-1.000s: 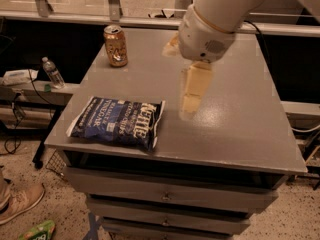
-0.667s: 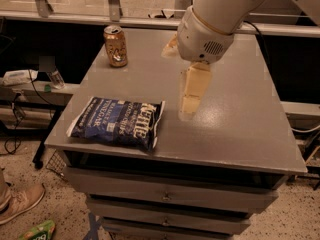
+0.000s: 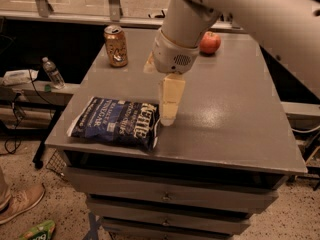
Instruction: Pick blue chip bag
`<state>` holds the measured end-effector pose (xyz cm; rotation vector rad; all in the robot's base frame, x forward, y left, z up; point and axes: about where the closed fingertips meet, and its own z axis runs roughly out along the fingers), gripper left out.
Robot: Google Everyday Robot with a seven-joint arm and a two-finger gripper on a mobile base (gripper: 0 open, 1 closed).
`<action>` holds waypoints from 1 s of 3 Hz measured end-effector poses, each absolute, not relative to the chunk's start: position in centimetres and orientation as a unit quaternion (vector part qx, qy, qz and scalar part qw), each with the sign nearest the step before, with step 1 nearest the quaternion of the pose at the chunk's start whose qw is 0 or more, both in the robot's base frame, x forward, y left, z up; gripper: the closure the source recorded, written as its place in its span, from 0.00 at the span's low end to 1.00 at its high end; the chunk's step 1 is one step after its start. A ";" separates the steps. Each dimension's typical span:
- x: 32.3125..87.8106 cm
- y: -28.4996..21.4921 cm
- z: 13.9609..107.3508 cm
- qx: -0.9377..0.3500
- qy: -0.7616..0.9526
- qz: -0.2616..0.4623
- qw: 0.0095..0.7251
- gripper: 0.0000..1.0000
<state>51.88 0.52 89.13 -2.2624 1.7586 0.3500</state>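
My end effector (image 3: 167,119) hangs at the frame's centre, pointing down just beside the right edge of the blue chip bag (image 3: 116,124), which lies flat on the tabletop (image 3: 235,119) at centre left. It is fully open. A can (image 3: 116,45) at upper left and an apple (image 3: 210,42) at upper centre stand well apart from the bag.

Count, tabletop: blue chip bag (image 3: 117,123) ×1; soda can (image 3: 115,45) ×1; red apple (image 3: 210,42) ×1. Loose items on top: 3.
Gripper (image 3: 167,120) ×1, low over table just beside right edge of bag.
Grey table (image 3: 235,114) ×1.
Off table, left: plastic water bottle (image 3: 52,73) ×1.
Floor: shoe (image 3: 21,204) ×1; green packet (image 3: 38,230) ×1, partly cut off at bottom edge.
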 end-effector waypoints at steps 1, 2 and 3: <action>53.0 1.6 85.9 -0.776 0.608 0.132 0.104 0.00; 53.3 2.6 83.8 -0.779 0.605 0.143 0.082 0.00; 53.4 3.2 82.6 -0.781 0.603 0.148 0.070 0.24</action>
